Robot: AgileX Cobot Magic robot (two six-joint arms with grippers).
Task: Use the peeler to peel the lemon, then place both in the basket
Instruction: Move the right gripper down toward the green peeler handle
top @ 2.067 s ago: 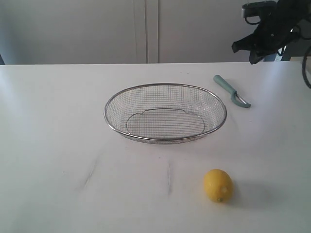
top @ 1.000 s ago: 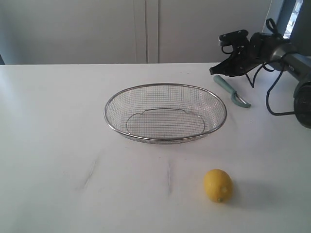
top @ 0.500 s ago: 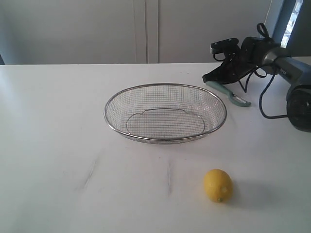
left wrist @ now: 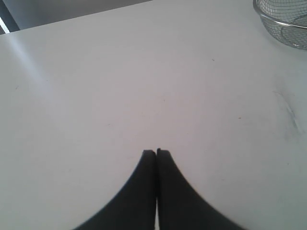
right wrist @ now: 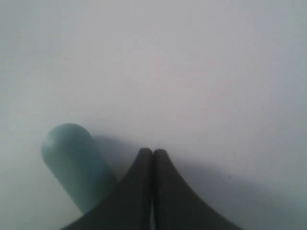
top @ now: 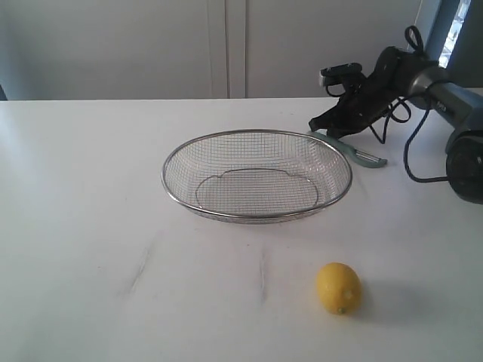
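**Right arm came down and nudged the peeler**

I had brought the right arm [top: 423, 79] down from high over the far right corner of the bench [top: 90, 188] to the peeler [top: 361, 154]. Its jaws were shut tight, with nothing in them. As they came in, the peeler slid a little toward the basket [top: 256, 217], so I think the shut jaws bumped it. That did not help the job. Shut jaws cannot pick anything up, so I would have to open them first.

In the right wrist view the round end of the teal handle [right wrist: 72, 158] lay just beside the jaws, off to one side and not between them. I could not tell if they touched it. In the exterior view the jaws hid the handle end, and the head stuck out toward the right edge.

The left jaws were shut too, empty, over bare bench. The lemon [top: 338, 287] sat alone by the near edge, well apart from both jaws. It was not peeled yet.
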